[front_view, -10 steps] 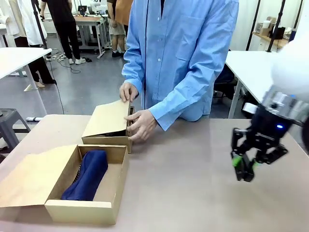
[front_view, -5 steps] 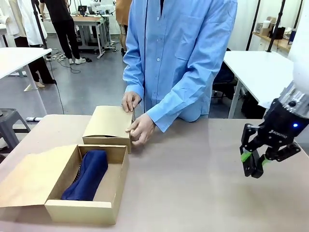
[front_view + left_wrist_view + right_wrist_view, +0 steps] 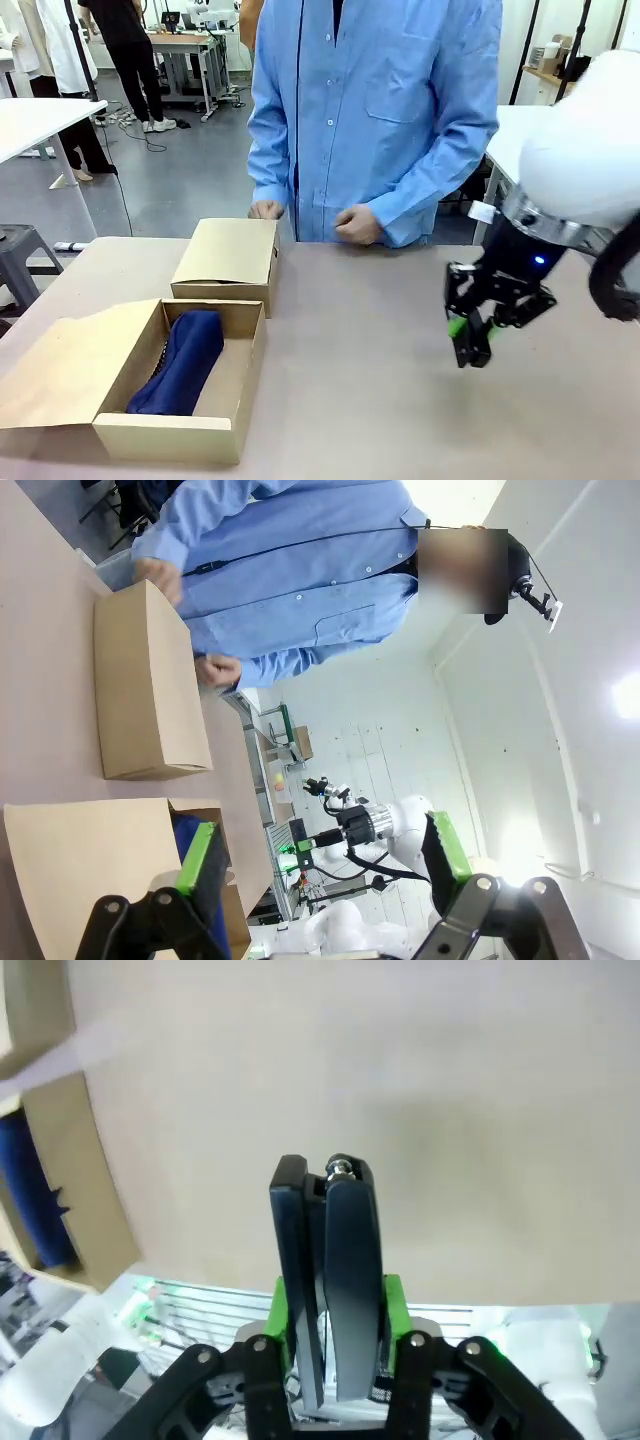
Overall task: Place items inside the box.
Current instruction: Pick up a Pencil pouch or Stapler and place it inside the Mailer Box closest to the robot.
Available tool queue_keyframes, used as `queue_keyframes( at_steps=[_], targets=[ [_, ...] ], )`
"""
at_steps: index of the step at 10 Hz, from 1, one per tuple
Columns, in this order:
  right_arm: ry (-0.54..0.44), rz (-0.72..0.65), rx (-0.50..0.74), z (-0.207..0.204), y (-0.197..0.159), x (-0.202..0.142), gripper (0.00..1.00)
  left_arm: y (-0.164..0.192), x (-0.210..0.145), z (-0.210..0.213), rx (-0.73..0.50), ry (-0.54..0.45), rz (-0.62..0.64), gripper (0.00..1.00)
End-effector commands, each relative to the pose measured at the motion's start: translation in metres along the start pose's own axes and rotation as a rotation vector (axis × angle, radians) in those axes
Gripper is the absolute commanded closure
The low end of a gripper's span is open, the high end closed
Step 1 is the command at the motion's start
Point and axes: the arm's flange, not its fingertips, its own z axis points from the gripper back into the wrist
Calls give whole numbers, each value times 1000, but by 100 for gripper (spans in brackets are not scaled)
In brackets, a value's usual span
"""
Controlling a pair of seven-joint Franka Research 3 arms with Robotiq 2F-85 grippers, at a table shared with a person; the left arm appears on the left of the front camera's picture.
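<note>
**Stapler gripped over table, pouch boxed**

We see the left gripper (image 3: 322,852) with its fingers spread wide. At the table's (image 3: 350,400) left, the navy pouch (image 3: 180,362) lies inside the open box (image 3: 170,435). A closed box (image 3: 228,255) stands just behind it, with a person's hand (image 3: 265,210) just beside its far corner. At right, the right gripper (image 3: 470,338) pinches a black stapler (image 3: 330,1270) above bare table.

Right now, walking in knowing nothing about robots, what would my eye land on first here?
Probably the right gripper, hanging over the table on the right and clamped on a black stapler. Next comes the open cardboard box at the near left, with a navy blue pouch lying inside. A person in a blue shirt stands across the table behind a closed box.
</note>
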Motion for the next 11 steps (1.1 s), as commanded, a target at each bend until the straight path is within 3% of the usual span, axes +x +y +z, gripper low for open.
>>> queue_keyframes(
  at_steps=[1,5,6,7,8,9,11],
  targets=[
    [-13,40,70,5,62,1,59,-2,-1,-1,-13,4,-12,0],
    [104,10,209,-34,229,-17,59,-2,-1,-1,-13,4,-12,0],
    [107,22,212,-49,254,-24,59,-2,-1,-1,-13,4,-12,0],
    [42,-29,234,-69,275,-30,59,-2,-1,-1,-13,4,-12,0],
    [29,-78,230,-83,282,-32,59,-2,-1,-1,-13,4,-12,0],
    [118,27,236,-55,257,-35,59,-2,-1,-1,-13,4,-12,0],
    [118,27,236,-55,257,-35,59,-2,-1,-1,-13,4,-12,0]
  ],
)
